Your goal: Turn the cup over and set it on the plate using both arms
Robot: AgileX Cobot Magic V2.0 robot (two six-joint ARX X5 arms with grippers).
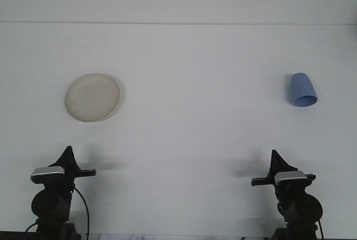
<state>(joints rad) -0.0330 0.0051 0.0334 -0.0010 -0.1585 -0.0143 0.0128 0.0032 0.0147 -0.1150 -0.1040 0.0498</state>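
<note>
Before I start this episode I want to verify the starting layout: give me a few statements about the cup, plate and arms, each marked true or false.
1. The blue plastic cup rests on the round cream plate. False: they lie far apart on the white table.
2. The plate is on the left arm's side. True.
3. The cup stands upright, opening upward. False: it appears tipped, its wide end facing the camera.
4. The right gripper holds the cup. False: it is near the bottom edge, well clear of the cup.
5. The left gripper touches neither cup nor plate. True.
</note>
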